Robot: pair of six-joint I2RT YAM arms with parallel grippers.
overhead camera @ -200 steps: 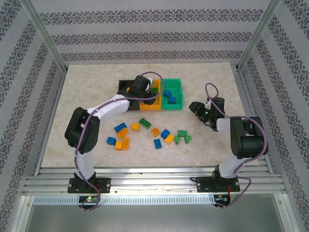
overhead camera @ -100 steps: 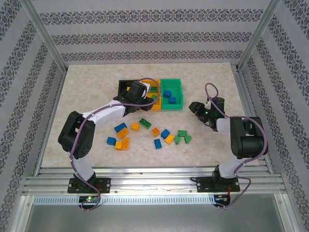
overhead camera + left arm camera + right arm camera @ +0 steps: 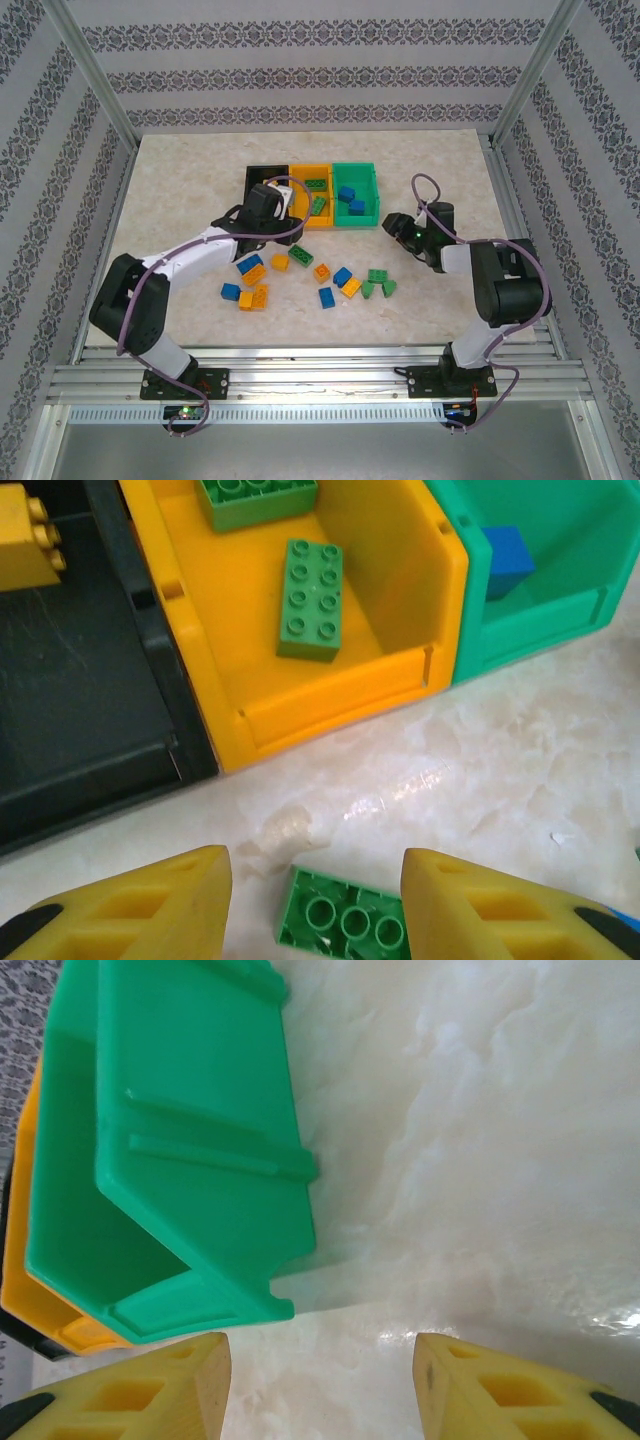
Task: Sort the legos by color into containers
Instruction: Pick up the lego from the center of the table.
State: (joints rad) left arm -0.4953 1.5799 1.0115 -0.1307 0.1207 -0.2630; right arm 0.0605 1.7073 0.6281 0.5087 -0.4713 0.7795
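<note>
The black, orange and green containers stand joined in a row at the back. Two green legos lie in the orange container, blue legos in the green one, and a yellow lego in the black one. My left gripper hangs open just in front of the orange container. On the table between its fingers lies an upturned green lego, not gripped. My right gripper is open and empty beside the green container.
Several loose legos are scattered on the table in front of the containers: blue, orange, green and others. The marble table is fenced by a metal frame and patterned walls.
My left arm has drawn back from over the orange container toward the near left, uncovering a second green lego in it. The right gripper has shifted slightly left, toward the green container.
</note>
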